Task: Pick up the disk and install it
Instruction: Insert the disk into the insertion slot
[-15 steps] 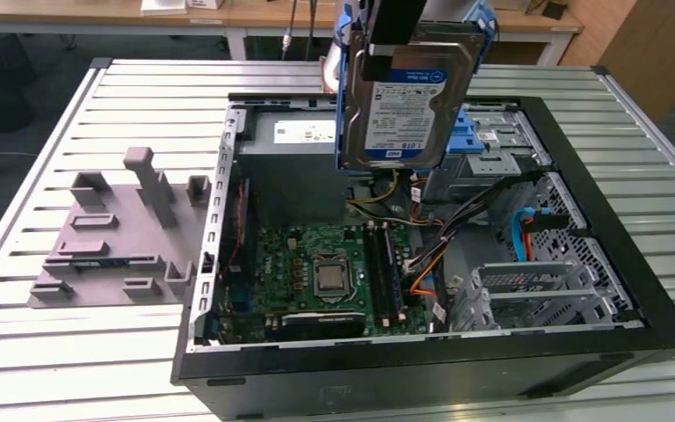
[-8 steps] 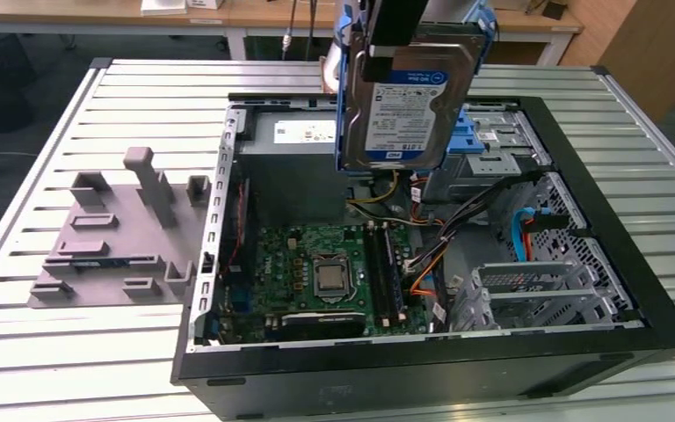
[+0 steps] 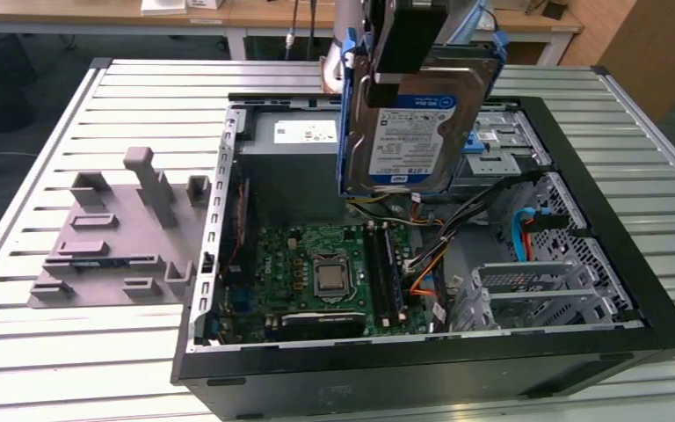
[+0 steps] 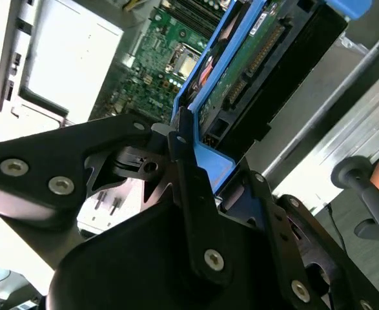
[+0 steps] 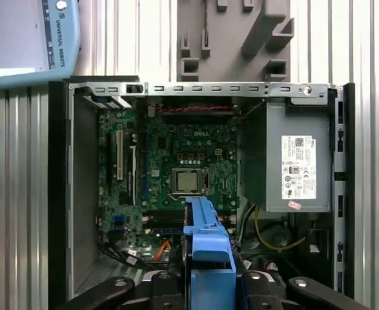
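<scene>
**Lifted and hanging on end**

The black robot tool (image 3: 411, 66) is clamped tight on the top end of the flat silver disk in its blue plastic carrier bracket (image 3: 408, 132). The disk hangs upright, long axis vertical, clear above the open black computer case (image 3: 619, 343) on the slatted metal tabletop (image 3: 32, 352). The silver metal drive cage (image 3: 543, 290) lies lower, off toward the exterior view's right and nearer. The disk's white-and-blue label faces the exterior camera, and there's a white sticker on the grey power-supply box (image 5: 299, 161); the print on both goes unread
</scene>
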Robot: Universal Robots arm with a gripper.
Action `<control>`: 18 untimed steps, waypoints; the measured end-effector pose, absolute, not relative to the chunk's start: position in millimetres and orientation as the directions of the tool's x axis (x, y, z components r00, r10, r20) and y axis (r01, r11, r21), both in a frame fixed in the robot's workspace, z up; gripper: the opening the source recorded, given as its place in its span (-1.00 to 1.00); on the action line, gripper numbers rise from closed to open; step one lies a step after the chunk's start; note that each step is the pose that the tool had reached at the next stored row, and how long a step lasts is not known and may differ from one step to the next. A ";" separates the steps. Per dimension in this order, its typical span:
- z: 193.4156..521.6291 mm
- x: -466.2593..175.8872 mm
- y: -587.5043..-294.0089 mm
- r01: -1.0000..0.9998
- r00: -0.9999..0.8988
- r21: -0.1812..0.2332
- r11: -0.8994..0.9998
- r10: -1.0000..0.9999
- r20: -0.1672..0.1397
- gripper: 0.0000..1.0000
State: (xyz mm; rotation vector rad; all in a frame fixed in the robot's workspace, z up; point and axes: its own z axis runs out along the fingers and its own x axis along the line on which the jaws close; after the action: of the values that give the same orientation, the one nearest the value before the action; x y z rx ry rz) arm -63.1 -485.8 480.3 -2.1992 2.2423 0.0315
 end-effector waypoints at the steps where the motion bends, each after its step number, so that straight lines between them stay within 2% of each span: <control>1: 480.2 -63.1 -488.3 -1.000 -0.020 0.014 0.019 -1.000 -0.014 -0.27; 8: 478.7 -50.5 -492.7 -1.000 -0.019 0.014 0.019 -1.000 -0.014 -0.27; 18: 469.2 -49.8 -530.0 -1.000 -0.019 0.012 0.018 -1.000 -0.013 -0.27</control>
State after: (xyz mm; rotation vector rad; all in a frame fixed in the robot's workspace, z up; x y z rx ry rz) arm -49.8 -530.0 469.2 -2.2002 2.2413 0.0275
